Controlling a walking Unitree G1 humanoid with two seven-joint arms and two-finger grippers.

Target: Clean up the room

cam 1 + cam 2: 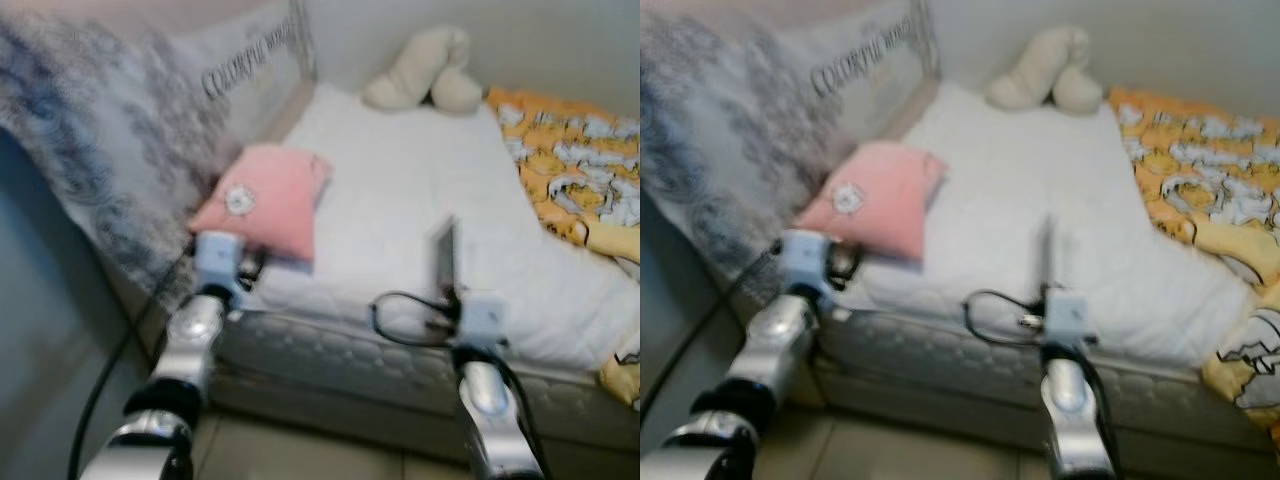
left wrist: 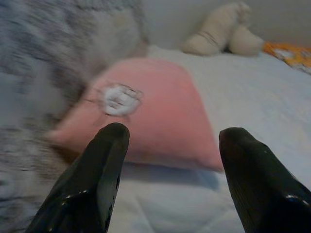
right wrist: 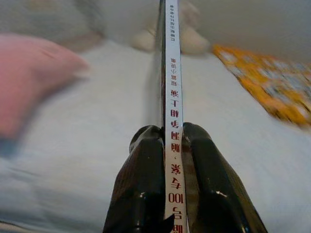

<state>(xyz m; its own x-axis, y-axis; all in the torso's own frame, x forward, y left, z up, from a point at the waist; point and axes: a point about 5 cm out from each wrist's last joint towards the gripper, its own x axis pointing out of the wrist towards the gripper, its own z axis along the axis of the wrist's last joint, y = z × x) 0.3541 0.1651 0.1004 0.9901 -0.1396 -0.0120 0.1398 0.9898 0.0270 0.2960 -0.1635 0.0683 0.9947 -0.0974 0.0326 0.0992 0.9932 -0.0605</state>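
A pink pillow (image 1: 270, 200) with a small white patch lies at the left side of the white bed (image 1: 400, 190). My left gripper (image 2: 170, 133) is open just in front of the pillow's near edge (image 2: 155, 111), not touching it. My right gripper (image 3: 172, 131) is shut on a thin book (image 3: 172, 87), pinching it by its white spine with red print. The book (image 1: 443, 258) stands upright on edge above the near part of the bed, to the right of the pillow.
A cream plush toy (image 1: 425, 70) sits at the bed's far end against the wall. An orange patterned blanket (image 1: 575, 160) covers the right side. A grey patterned cover (image 1: 110, 130) hangs along the left. The quilted mattress edge (image 1: 340, 355) faces me above the tiled floor.
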